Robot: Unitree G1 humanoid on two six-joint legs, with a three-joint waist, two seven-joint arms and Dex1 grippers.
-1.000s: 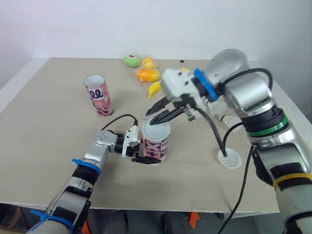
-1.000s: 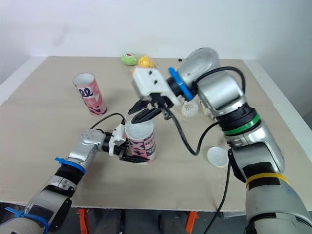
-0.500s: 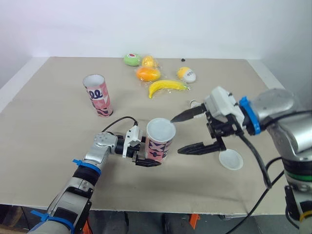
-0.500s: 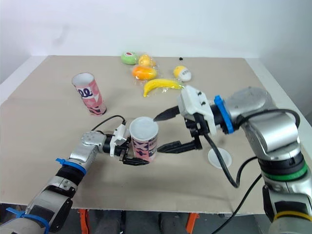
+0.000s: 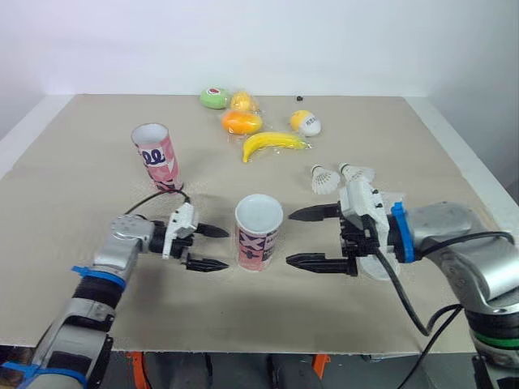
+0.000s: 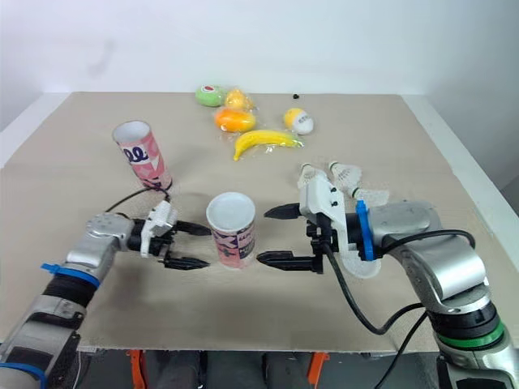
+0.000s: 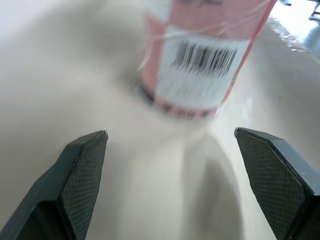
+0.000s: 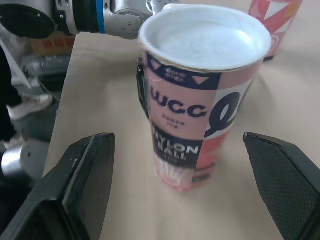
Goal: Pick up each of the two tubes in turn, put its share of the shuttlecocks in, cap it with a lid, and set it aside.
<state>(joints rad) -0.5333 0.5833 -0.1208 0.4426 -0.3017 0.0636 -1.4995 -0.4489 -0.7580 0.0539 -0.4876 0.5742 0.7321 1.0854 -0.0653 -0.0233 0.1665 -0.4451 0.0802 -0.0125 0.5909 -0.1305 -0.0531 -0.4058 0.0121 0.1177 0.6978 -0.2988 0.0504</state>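
Released by the left gripper [image 5: 228, 249], the capped tube [image 5: 259, 233] stands upright and alone on the table [image 5: 73, 243]. The left gripper has drawn back just left of the tube and the right gripper [image 5: 289, 238] waits just right of it, both jaws wide. The open tube [image 5: 156, 157] stands behind-left, and the shuttlecocks [image 5: 325, 178] lie behind-right.

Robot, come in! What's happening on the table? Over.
Left pincer open, right pincer open, flanking capped tube. Other tube uncapped. Three shuttlecocks loose beyond.
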